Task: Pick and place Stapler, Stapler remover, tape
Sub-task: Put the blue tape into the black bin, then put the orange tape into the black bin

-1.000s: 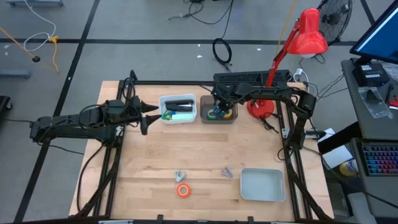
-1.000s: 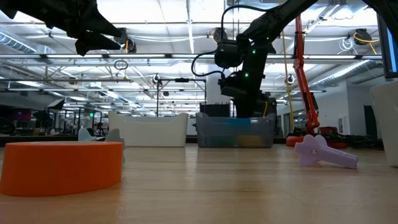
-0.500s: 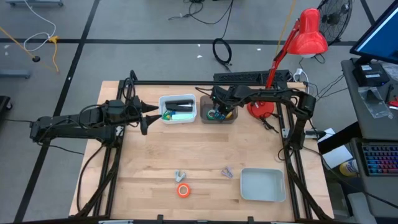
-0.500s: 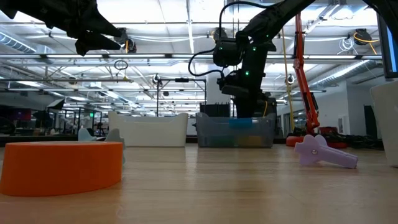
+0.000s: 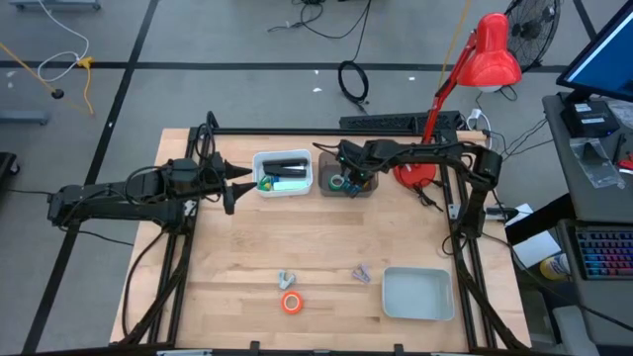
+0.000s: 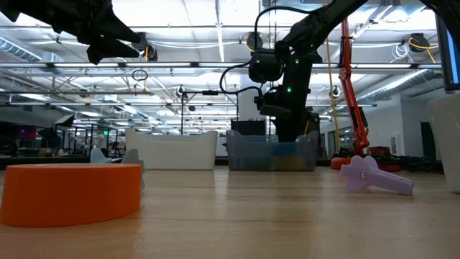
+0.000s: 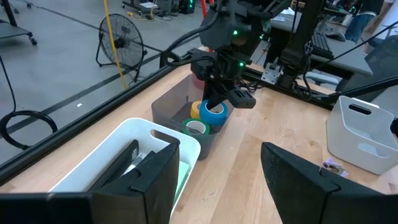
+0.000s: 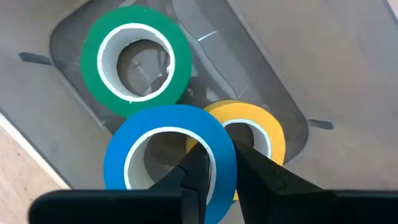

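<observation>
My right gripper (image 8: 221, 165), pinching the blue tape (image 8: 168, 155) over the grey bin (image 7: 180, 102), must release; my spread left gripper (image 5: 229, 184) waits left.

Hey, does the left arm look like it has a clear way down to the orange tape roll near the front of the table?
Probably yes. The orange tape roll lies alone on open wood, only a small grey piece beside it. The left gripper hangs open, nothing between them.

Yellow tape (image 8: 261, 134) partly hidden behind blue tape (image 8: 168, 146). Orange tape (image 6: 70, 193) cut by low view's edge. Right gripper (image 8: 217, 163) fingertips overlap blue roll's rim; grip unclear.
</observation>
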You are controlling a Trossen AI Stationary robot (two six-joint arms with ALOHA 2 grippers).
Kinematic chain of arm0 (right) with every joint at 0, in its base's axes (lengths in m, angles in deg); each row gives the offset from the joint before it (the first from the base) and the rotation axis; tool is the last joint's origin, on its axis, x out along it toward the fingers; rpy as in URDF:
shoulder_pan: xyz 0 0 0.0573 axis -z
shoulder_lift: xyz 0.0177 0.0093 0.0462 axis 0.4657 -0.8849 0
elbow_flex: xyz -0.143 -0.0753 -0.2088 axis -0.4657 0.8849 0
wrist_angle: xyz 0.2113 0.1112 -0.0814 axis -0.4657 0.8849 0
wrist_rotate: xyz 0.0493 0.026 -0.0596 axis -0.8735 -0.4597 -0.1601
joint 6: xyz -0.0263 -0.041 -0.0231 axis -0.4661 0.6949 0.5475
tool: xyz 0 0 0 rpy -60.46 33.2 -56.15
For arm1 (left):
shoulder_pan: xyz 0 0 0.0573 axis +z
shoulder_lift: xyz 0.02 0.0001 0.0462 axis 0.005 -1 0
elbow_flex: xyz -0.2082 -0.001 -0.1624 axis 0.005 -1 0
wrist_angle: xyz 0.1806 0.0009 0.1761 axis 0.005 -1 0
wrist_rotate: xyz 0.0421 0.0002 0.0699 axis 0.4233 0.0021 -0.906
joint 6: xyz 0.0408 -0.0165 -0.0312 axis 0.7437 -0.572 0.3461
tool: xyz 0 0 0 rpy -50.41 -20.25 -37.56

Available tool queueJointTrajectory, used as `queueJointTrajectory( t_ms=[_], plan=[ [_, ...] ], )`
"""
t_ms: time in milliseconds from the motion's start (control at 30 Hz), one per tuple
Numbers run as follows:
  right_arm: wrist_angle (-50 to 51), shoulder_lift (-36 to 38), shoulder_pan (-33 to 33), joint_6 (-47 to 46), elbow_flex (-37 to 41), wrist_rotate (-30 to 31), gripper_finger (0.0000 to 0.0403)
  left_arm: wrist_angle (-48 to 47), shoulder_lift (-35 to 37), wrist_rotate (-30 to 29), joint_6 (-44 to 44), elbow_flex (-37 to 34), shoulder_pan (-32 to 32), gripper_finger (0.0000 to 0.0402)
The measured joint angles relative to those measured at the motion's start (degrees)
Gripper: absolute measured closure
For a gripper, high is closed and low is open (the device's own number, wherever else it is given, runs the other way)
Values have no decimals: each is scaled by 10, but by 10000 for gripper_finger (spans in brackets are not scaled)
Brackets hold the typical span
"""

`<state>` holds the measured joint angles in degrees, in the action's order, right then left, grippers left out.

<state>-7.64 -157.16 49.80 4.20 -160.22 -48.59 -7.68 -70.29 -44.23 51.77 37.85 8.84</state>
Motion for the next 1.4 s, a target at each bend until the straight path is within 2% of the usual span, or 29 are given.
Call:
queueJointTrajectory(
  t_ms=[533,867,1000,1133,1267,1400],
  plan=[
    [0,1,0,0,0,-1,262,0,0,0,-2,0,0,174],
    [16,58,4,4,1,-2,200,0,0,0,-3,0,0,174],
    [9,103,1,4,0,-10,193,0,0,0,-3,0,0,174],
    [-25,145,-12,5,0,-72,198,0,0,0,-4,0,0,174],
    [-60,173,-33,8,0,-111,207,2,0,1,-47,0,0,174],
    [-76,201,-52,64,0,-142,222,0,0,17,-96,0,-3,174]
  ],
)
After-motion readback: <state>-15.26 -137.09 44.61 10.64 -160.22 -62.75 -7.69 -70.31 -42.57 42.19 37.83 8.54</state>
